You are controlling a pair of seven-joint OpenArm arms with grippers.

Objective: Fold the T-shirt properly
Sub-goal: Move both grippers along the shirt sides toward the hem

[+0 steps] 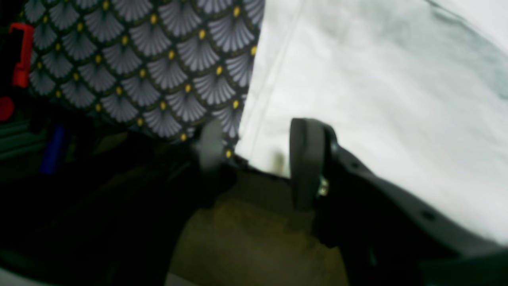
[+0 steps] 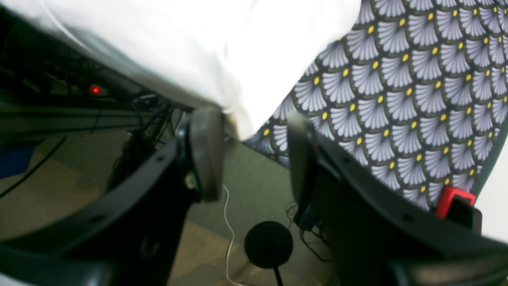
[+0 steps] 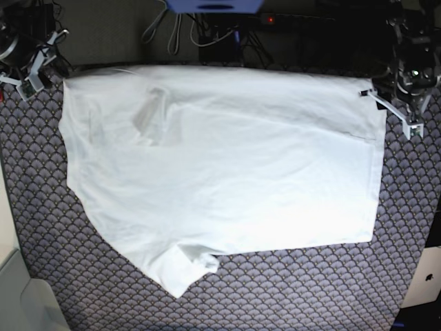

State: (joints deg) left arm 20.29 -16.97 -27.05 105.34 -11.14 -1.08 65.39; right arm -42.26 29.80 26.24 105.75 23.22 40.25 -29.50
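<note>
The right claw [image 2: 254, 155] stood with jaws apart at the T-shirt [image 3: 227, 172]'s far left corner, holding nothing. The shirt lay spread on the patterned worktop [image 3: 310, 289]. The left claw [image 1: 258, 159], jaws apart, hung at its far right corner.

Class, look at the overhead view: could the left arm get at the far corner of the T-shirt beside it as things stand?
Probably yes. The left gripper hangs open right beside that corner of the T-shirt, with nothing between them.
</note>
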